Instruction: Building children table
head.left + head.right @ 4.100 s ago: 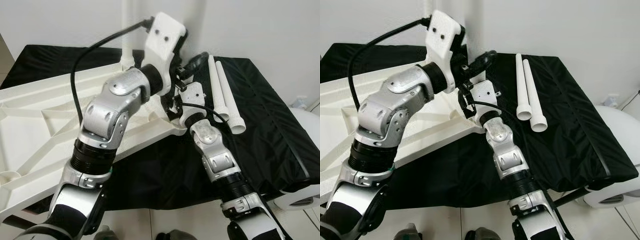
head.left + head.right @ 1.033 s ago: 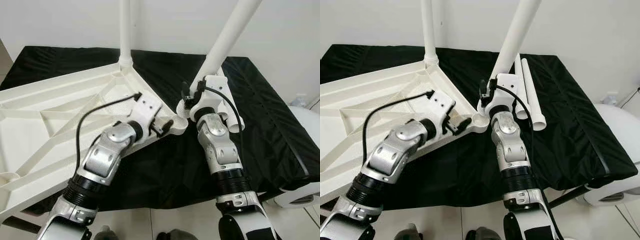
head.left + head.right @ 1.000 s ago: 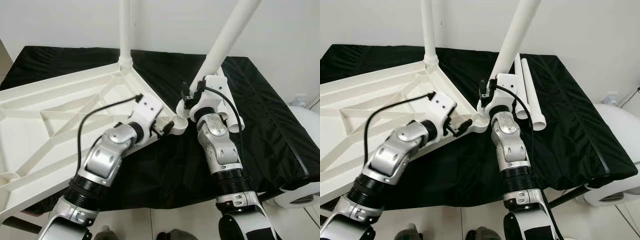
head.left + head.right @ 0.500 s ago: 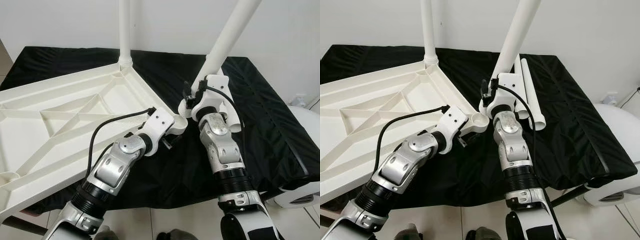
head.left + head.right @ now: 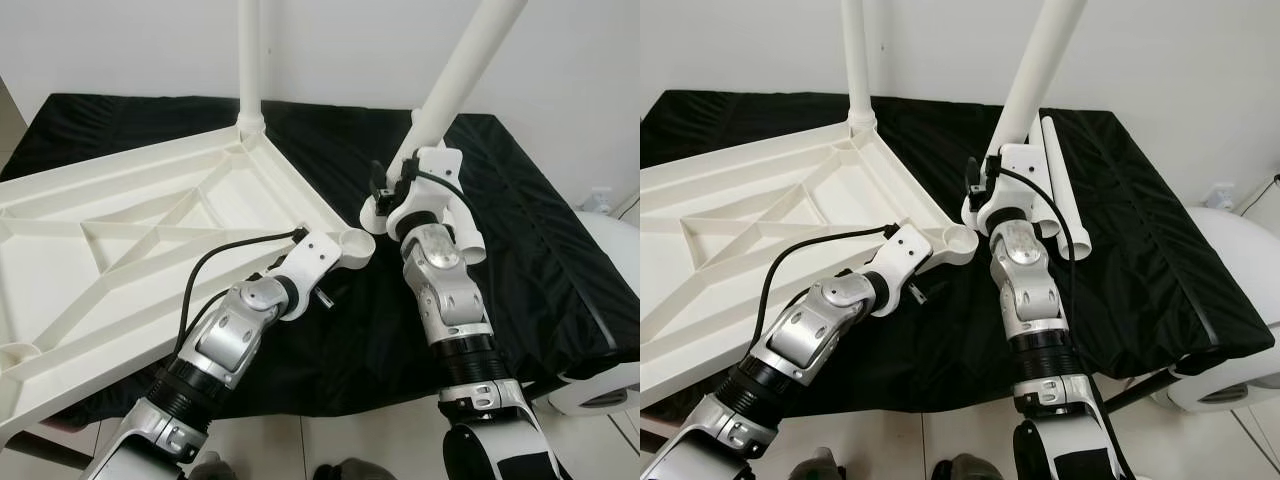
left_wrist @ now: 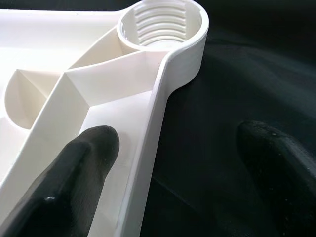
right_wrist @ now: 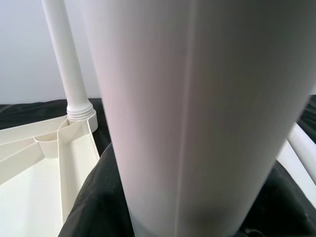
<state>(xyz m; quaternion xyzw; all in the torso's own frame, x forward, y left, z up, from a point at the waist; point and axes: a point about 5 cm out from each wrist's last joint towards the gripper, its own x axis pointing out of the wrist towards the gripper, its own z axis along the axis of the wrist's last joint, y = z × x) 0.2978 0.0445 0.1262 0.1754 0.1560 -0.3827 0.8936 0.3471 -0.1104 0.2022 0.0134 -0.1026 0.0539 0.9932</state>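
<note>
Left wrist view: left gripper (image 6: 175, 163) open, straddling the white tabletop (image 5: 120, 250) rim near its empty threaded socket (image 6: 160, 22). Right gripper (image 5: 388, 192) clamps a tilted white leg (image 5: 462, 75) just beside that corner; tabletop lies upside-down on black cloth (image 5: 540, 230).

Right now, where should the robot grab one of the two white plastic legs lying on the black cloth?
Grip the nearer white plastic leg around its plain round shaft, near the middle, coming down from above. It lies flat on the black cloth beside its twin, so the jaws must straddle it crosswise. The flared end is wider.
</note>
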